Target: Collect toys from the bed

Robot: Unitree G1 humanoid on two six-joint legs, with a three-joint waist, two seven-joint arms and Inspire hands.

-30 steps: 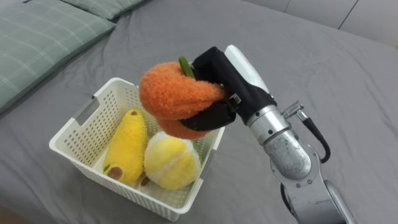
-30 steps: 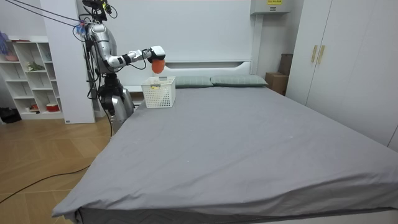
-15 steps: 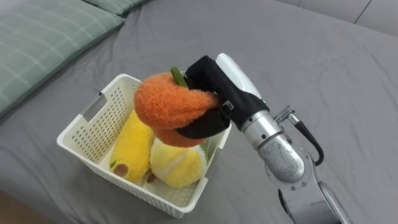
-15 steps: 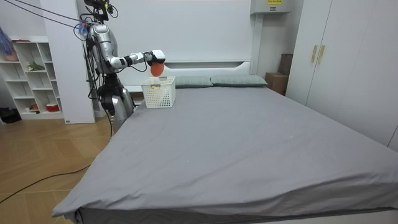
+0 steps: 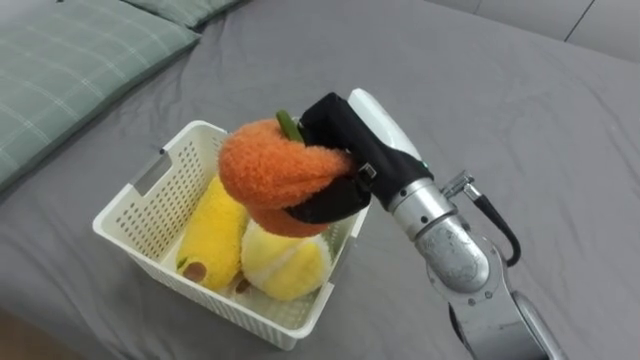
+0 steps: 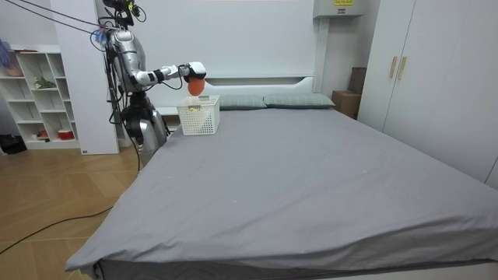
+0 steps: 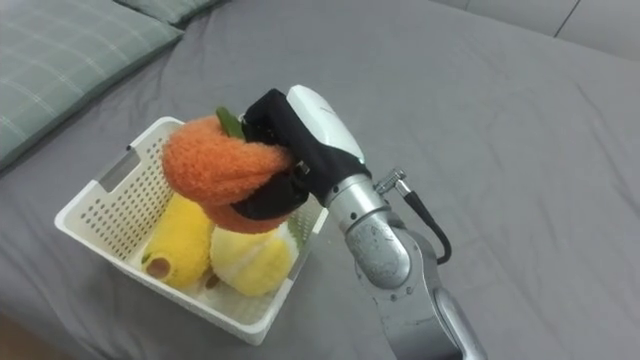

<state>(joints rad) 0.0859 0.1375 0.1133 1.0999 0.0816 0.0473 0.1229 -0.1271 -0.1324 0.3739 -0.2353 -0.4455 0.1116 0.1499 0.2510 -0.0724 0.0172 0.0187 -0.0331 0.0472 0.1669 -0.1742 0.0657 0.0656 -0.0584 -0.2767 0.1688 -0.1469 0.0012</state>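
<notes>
Right robot hand (image 5: pixel 350 135) has its fingers curled tight round the orange plush toy (image 5: pixel 275 170), and I hold the toy in the air just over the white basket (image 5: pixel 185 290), above the side nearest the arm. Inside the basket I can see a yellow banana plush (image 5: pixel 210 235) lying against a round yellow plush (image 5: pixel 285 265). On my room view the robot stands beside the grey bed (image 6: pixel 311 179) near the headboard, arm stretched over the basket, which sits on the bed by the green pillow (image 5: pixel 60 70).
</notes>
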